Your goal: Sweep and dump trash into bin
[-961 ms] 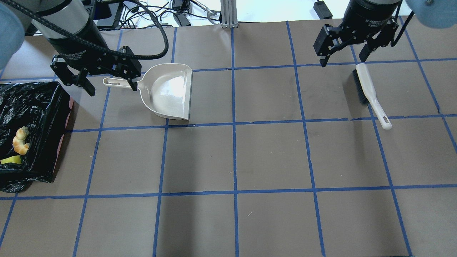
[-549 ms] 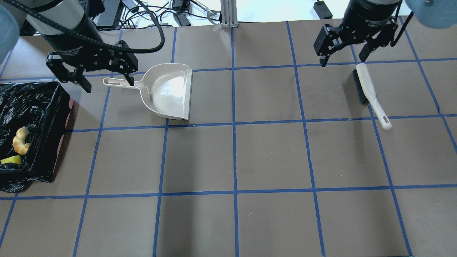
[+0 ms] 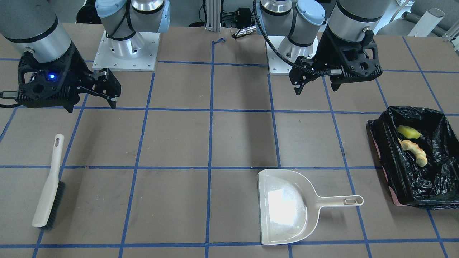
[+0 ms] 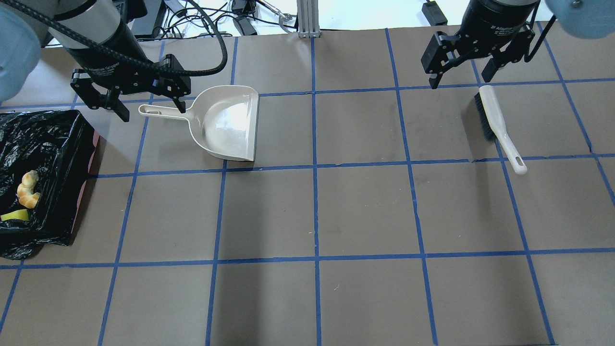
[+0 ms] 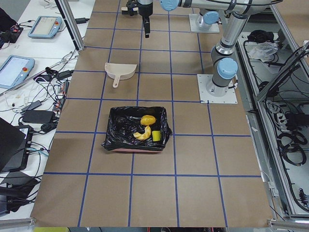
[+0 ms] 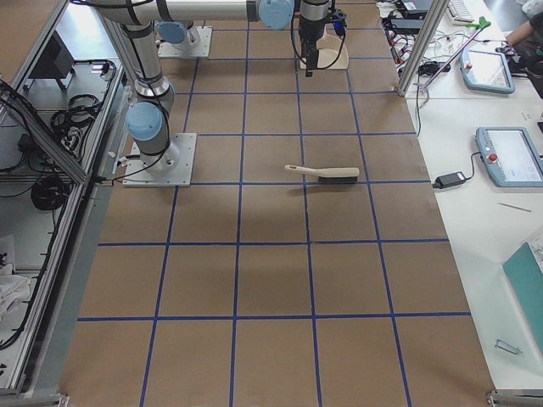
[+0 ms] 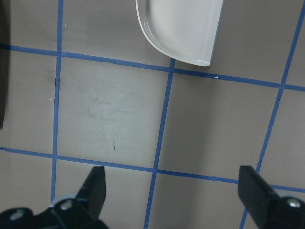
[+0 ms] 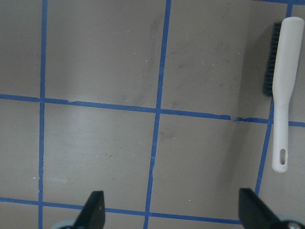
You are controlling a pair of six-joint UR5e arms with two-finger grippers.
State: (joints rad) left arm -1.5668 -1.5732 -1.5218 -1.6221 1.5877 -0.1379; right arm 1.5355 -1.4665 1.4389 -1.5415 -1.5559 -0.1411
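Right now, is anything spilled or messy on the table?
No, nothing stands out. The trash sits inside the bin, the empty dustpan lies flat, and the brush lies on the table. The left gripper and right gripper hang open, holding nothing.

Overhead: bin (image 4: 72, 154) clipped by the left frame edge, and a liner fold covers part of the sponge wedge (image 4: 13, 215). Left wrist view: dustpan (image 7: 181, 28) cut off by the top edge, handle out of frame. Only the fingertips of the left gripper (image 7: 171, 188) show, at the bottom edge. Same for the right gripper (image 8: 172, 210). Right side view, top centre: dustpan partly behind the right gripper, too small to resolve.
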